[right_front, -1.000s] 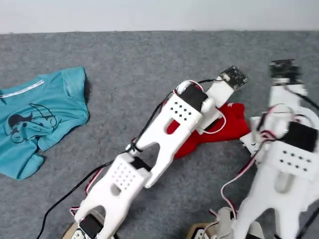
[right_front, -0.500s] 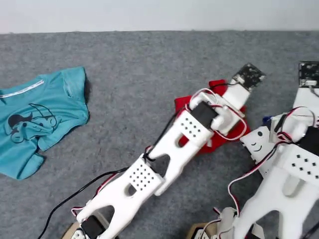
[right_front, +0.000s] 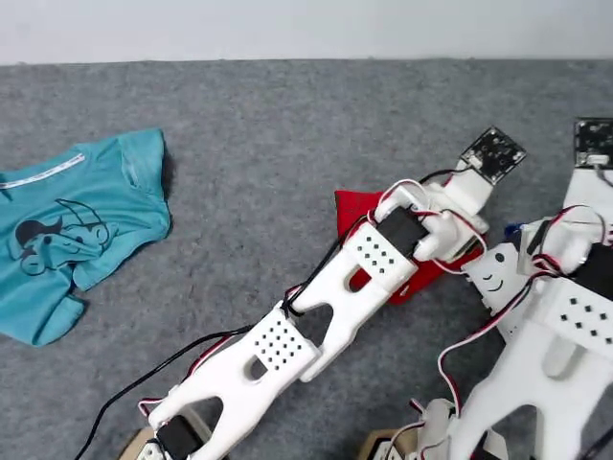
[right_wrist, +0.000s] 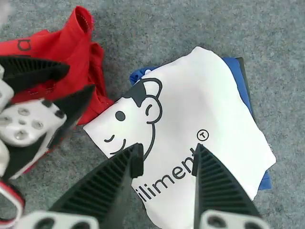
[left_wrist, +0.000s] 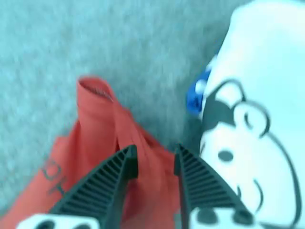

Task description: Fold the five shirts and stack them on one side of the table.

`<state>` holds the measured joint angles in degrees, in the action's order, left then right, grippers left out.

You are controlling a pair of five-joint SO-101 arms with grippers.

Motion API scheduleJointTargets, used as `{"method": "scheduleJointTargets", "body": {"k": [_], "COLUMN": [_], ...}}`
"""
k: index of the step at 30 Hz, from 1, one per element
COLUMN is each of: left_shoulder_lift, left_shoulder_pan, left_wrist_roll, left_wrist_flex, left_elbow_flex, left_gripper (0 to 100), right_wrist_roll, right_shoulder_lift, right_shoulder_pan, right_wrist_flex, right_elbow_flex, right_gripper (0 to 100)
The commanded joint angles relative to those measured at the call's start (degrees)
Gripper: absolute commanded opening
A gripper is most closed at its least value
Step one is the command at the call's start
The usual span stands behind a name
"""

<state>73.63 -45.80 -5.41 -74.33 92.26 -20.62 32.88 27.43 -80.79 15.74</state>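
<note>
The left arm [right_front: 316, 316] has stretched farther right, over the crumpled red cotton shirt [left_wrist: 95, 124] beside the folded white printed shirt [right_wrist: 190, 109]. On the grey felt counter [right_front: 249, 125], under a pale wall [right_front: 287, 29], a teal printed shirt [right_front: 77, 220] lies flat at far left. The left claw [left_wrist: 155, 155] is part open over the red shirt. The right claw [right_wrist: 167, 152] hangs spread over the white shirt.

Free passage: bare grey felt tabletop [right_front: 287, 125] from 10 to 1 o'clock and through the centre. Obstacles: flat teal printed T-shirt [right_front: 77, 225] at 9 o'clock; crumpled red shirt [right_front: 356, 206] right of centre, partly under the white left arm [right_front: 326, 307] slanting up from 7 o'clock; folded white printed shirt [right_wrist: 190, 143] on a blue shirt [right_wrist: 244, 86] at 3 o'clock, just beside the red, below the right arm [right_front: 556, 326].
</note>
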Motion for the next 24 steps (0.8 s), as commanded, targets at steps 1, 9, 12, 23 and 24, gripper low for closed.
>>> {"method": "scheduleJointTargets", "body": {"k": [1,9,12,23,24], "left_shoulder_lift": [-6.6,-11.4,-11.1,0.5,1.7], "left_shoulder_pan": [2.0,3.7,8.3,19.4,20.0], "left_wrist_roll": [-0.4,-0.1,0.0,7.8,7.9], "left_wrist_flex": [7.0,10.7,7.6,-6.8,-6.8], "left_elbow_flex": [3.9,3.8,3.6,2.6,2.6], "left_gripper": [13,13,13,13,12], "right_wrist_roll": [-0.9,-0.8,-0.4,-0.4,-0.4], "right_shoulder_lift": [1.1,1.0,0.9,-11.6,-13.3], "right_shoulder_pan": [0.6,0.7,-0.1,-31.4,-33.5], "right_wrist_flex": [0.8,3.2,8.8,27.8,29.4], "right_elbow_flex": [-1.8,0.9,5.9,15.8,15.8], "right_gripper": [18.7,18.7,18.7,18.7,18.7]}}
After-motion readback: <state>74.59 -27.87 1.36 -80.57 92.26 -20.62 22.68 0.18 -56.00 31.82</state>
